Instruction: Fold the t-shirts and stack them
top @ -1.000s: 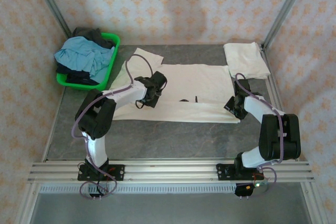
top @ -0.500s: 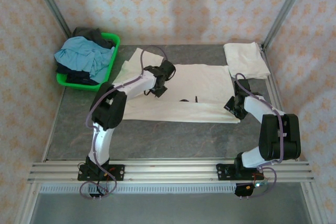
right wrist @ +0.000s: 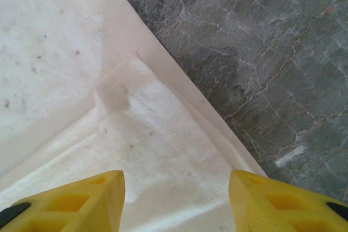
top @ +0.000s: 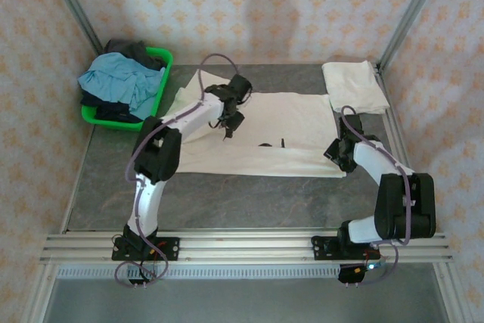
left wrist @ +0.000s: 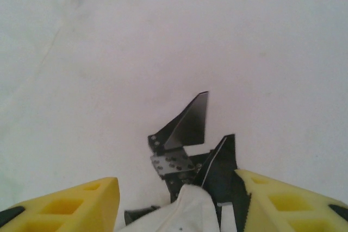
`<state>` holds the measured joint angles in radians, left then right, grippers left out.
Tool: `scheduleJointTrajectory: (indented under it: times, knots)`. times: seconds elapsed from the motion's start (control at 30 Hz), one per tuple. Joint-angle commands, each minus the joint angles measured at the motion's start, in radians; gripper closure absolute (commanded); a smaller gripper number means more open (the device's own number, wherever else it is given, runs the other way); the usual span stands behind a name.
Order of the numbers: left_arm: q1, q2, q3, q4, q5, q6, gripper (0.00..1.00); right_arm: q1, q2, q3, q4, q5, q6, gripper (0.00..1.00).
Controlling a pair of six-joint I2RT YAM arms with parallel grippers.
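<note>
A: Where, then, the spread t-shirt (top: 291,115)?

B: Flat across the middle of the bench (top: 249,194), long axis running left to right, one sleeve (top: 208,81) poking toward the far left. Near long edge seemingly doubled over already, half covering the black graphic (left wrist: 185,129).

A: Nearer hand?

B: Both over it, frankly. As for the left hand (top: 229,125): hovering above the far-left part of the cloth, pointed back toward the graphic, fingers (left wrist: 70,202) wide apart. A ridge of white cloth between them, yet no visible pinch (hard to say whether touching at all). As for the right hand (right wrist: 175,175): at the near right corner, likewise spread wide and holding nothing, poised above a seamed corner, with the shirt's edge slanting past just beside it.

A: So the next move?

B: At a guess, a grab at each end, then a fold along that long axis or across it; cannot tell which. Either way, hinges on the hem lying just outboard of the right hand.

A: Surface?

B: Grey marbled bench, smooth-looking; likely to let thin cotton slide rather than hold.

A: Room?

B: Bare stone on the near side. A folded t-shirt (top: 352,85) at the far right corner, close to the right hand, presumably the base of the stack. A green basket (top: 113,121) of other clothes at the far left, well apart from either hand.
</note>
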<state>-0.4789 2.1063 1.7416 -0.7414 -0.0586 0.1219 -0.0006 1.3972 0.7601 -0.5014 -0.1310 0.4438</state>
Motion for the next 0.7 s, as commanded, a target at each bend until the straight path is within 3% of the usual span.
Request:
scheduleJointTrajectory:
  times: [0.0,0.1,0.27,0.43,0.57,0.67]
  knots:
    - [0.075,-0.167,-0.145,0.059,0.059,-0.205,0.41,0.007,-0.022,-0.016,-0.027,0.029,-0.014,0.47]
    - [0.094,-0.231,-0.255,0.003,-0.065,-0.234,0.32,0.007,-0.021,-0.016,-0.025,0.028,-0.017,0.46]
    - [0.089,-0.239,-0.372,-0.002,-0.192,-0.094,0.17,0.007,-0.015,-0.011,-0.020,0.022,-0.023,0.46]
    - [0.086,-0.215,-0.393,0.029,-0.144,0.056,0.18,0.007,-0.016,-0.012,-0.020,0.027,-0.022,0.46]
    - [0.099,-0.126,-0.357,-0.002,-0.225,0.088,0.21,0.007,-0.015,-0.012,-0.022,0.024,-0.025,0.46]
    - [0.111,-0.069,-0.291,-0.038,-0.221,0.098,0.31,0.007,-0.014,-0.012,-0.019,0.018,-0.029,0.47]
